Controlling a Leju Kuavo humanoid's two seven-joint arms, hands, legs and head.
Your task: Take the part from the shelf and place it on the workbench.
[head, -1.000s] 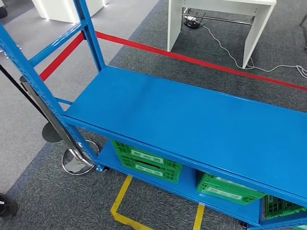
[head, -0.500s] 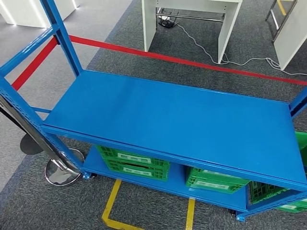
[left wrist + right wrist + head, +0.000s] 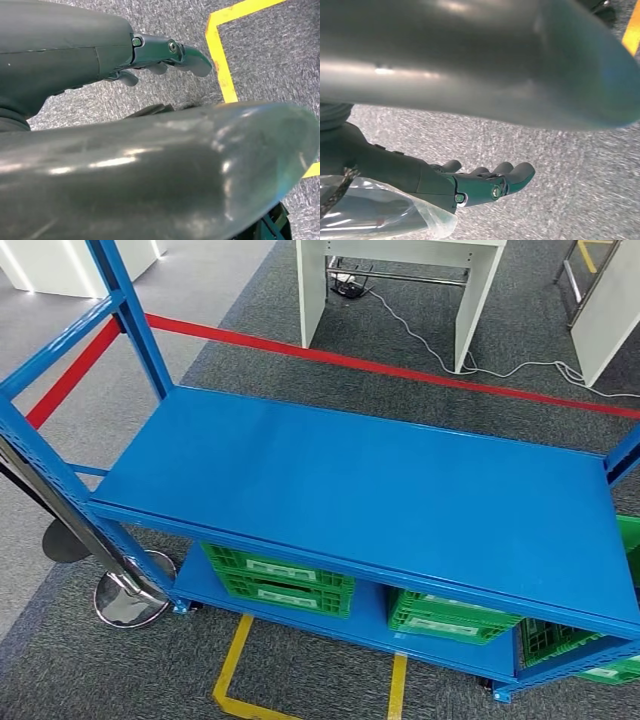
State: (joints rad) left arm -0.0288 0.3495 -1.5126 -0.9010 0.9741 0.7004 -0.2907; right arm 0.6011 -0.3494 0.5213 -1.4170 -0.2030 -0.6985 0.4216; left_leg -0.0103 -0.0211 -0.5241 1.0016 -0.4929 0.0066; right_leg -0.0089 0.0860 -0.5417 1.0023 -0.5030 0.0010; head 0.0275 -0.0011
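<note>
Hanging over grey carpet, the left hand (image 3: 166, 55) holds nothing, fingers extended. The right hand (image 3: 478, 182) has its fingers extended, a clear plastic bag lying under it. Green crates' (image 3: 279, 580) white labels are unreadable.

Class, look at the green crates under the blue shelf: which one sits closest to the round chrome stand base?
The leftmost green crate. It lies nearest the chrome stand base, at the shelf's left end; the middle crate and right crate sit farther along.

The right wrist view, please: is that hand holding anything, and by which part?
A clear plastic bag lies under the right hand; whether it is gripped cannot be told.
</note>
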